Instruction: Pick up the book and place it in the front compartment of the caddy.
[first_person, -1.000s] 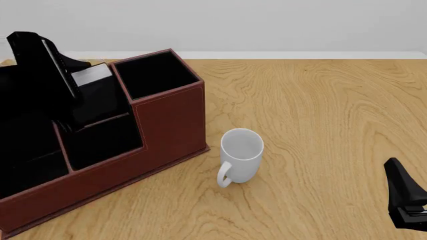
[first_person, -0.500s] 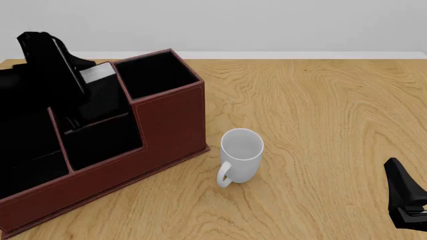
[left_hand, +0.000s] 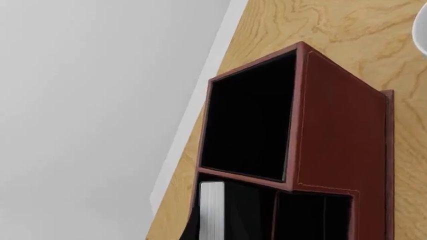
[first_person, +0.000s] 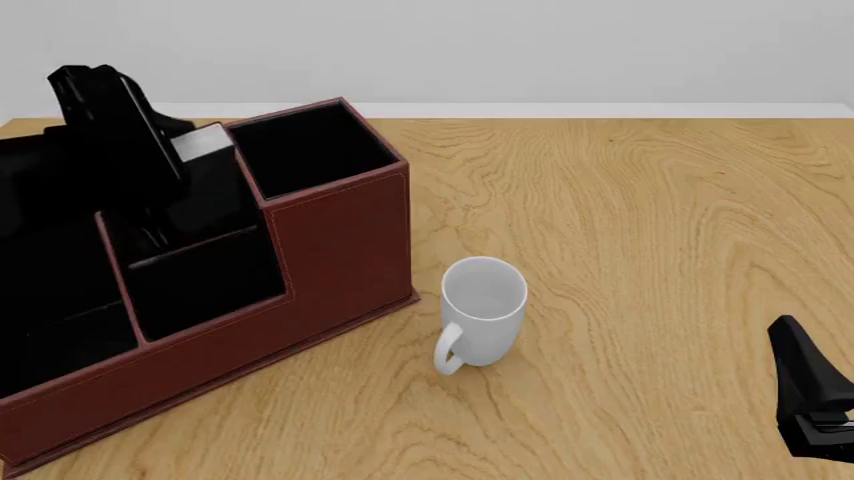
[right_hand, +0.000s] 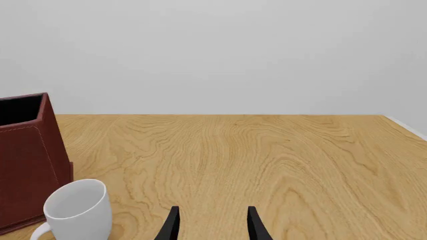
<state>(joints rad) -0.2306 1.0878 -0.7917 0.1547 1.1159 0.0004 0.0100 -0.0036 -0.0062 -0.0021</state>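
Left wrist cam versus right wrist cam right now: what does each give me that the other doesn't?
Only the left wrist view shows down into the caddy: the book's white page edge sits in a black-lined slot beside the square end compartment, which looks empty. A dark fingertip shows there.

Only the right wrist view shows the right gripper, fingertips apart with nothing between them, most of the white mug, and the open tabletop out to the back wall.

Both share one end of the caddy, the wood table and the pale wall; the left wrist view catches only a sliver of the mug.
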